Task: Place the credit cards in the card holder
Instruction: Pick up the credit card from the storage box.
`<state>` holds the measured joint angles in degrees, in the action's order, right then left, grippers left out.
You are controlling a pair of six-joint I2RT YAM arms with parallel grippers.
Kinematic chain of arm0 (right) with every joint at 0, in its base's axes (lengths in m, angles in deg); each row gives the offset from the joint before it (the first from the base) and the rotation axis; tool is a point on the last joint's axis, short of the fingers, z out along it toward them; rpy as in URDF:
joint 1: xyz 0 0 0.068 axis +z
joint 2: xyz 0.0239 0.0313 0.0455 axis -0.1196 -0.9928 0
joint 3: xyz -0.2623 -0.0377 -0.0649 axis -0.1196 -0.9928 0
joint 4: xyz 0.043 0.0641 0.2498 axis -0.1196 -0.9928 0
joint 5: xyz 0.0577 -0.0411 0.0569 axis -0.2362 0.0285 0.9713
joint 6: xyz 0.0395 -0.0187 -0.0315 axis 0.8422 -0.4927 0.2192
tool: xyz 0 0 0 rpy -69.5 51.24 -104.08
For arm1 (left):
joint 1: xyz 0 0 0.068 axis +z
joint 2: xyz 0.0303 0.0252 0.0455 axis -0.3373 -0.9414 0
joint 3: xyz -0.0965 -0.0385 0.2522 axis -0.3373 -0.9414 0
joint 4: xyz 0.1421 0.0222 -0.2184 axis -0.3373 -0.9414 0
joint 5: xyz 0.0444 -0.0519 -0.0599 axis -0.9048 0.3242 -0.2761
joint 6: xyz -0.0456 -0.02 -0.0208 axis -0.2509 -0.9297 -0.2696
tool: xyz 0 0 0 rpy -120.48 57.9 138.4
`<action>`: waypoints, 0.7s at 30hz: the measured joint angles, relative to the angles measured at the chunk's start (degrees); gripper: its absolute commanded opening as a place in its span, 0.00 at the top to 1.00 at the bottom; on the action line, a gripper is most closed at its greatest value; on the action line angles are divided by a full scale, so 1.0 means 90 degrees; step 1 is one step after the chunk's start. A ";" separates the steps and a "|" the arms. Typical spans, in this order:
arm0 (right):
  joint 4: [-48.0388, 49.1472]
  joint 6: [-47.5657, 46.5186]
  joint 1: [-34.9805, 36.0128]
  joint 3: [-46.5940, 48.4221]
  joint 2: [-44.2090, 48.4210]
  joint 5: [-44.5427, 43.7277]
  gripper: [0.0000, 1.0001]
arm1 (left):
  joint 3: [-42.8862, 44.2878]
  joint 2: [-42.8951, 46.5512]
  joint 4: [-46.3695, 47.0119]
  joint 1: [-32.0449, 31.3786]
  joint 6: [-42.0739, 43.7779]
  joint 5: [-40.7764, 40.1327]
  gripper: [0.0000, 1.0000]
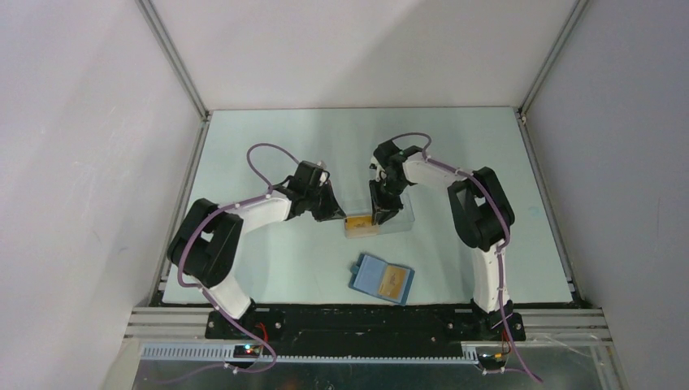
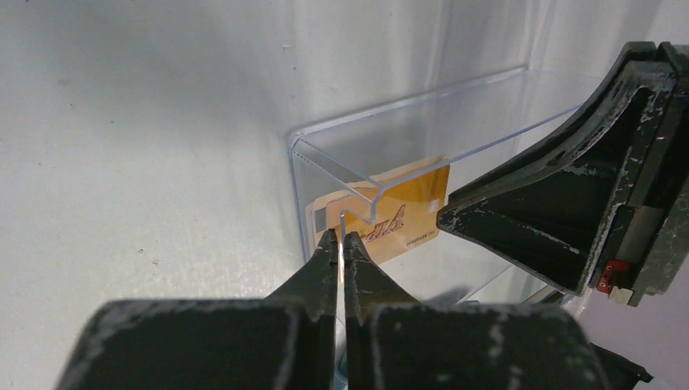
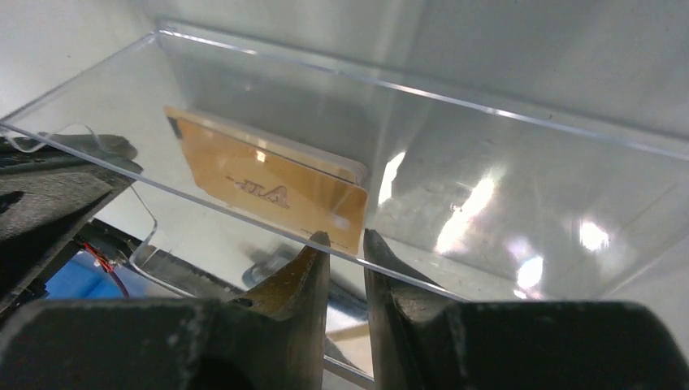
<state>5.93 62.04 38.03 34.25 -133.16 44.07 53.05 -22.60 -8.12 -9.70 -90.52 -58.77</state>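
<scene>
This is a robotics lab test cell. A pale table (image 1: 268,268) sits boxed in by plain, bare panels (image 1: 81,162) held in aluminium frame posts (image 1: 172,57), with no furniture or decoration. The left arm (image 1: 244,215) and the right arm (image 1: 479,211) are bolted to a black base plate (image 1: 366,321) at the near edge. Purple cables (image 1: 268,150) run along the arms, and a slotted cable duct (image 1: 325,351) with exposed wiring and a small lit board lies below.

credit cards (image 2: 410,213) print blurred, clear box (image 3: 504,187) cropped
</scene>
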 measured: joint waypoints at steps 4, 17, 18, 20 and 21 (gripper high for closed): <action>0.0068 0.0034 0.0000 -0.0192 0.0092 -0.0080 0.74 | 0.0000 0.0000 0.0000 -0.0012 -0.0002 -0.0019 1.00; 0.0597 0.0321 -0.0078 -0.0568 0.0262 0.0301 0.79 | 0.0002 -0.0002 -0.0002 -0.0029 0.0000 -0.0039 1.00; 0.0641 0.0345 -0.0095 -0.0595 0.0274 0.0355 0.80 | 0.0002 -0.0002 -0.0002 -0.0029 0.0000 -0.0039 1.00; 0.0733 0.0423 -0.0121 -0.0648 0.0289 0.0478 0.81 | 0.0002 -0.0002 -0.0002 -0.0029 0.0000 -0.0036 1.00; 0.0767 0.0447 -0.0136 -0.0663 0.0291 0.0551 0.82 | 0.0002 -0.0002 0.0000 -0.0029 0.0000 -0.0036 1.00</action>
<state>12.83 66.06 36.80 28.28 -130.54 49.03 53.07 -22.62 -8.12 -9.96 -90.52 -59.10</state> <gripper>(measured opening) 0.200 0.010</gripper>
